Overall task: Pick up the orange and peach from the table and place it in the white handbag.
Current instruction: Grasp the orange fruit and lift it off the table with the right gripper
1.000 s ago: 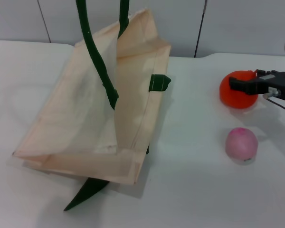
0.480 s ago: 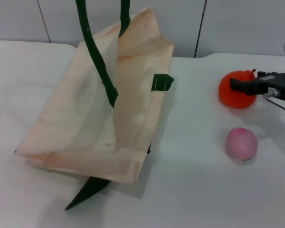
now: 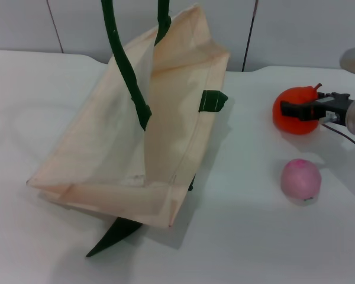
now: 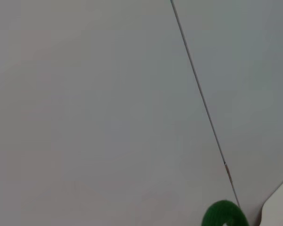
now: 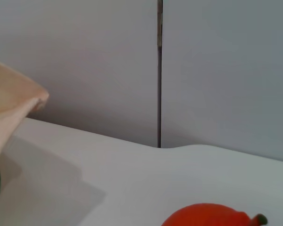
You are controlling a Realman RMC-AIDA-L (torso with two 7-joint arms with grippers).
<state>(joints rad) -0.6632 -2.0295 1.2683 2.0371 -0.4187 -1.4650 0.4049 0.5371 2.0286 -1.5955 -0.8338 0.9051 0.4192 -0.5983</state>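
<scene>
The orange point(image 3: 293, 122) sits at the right of the table, and its top also shows in the right wrist view point(image 5: 212, 215). My right gripper point(image 3: 290, 108) reaches in from the right edge and is open at the orange, with one black finger point(image 3: 296, 110) across its front. The peach point(image 3: 301, 180) lies on the table just in front of the orange, untouched. The white handbag point(image 3: 171, 130) stands open at the centre left. Its dark green handles point(image 3: 127, 71) are pulled up out of the head view. My left gripper is out of view; a bit of green handle point(image 4: 224, 215) shows in the left wrist view.
The white table point(image 3: 248, 236) runs back to a grey panelled wall point(image 3: 296, 29). A green strap tab point(image 3: 213, 100) sticks out of the bag's right side. A loose green strap end point(image 3: 112, 234) lies on the table in front of the bag.
The handbag has shifted to the right, toward the fruits, with its handles still raised. The orange sits about as before. The peach has not moved.
</scene>
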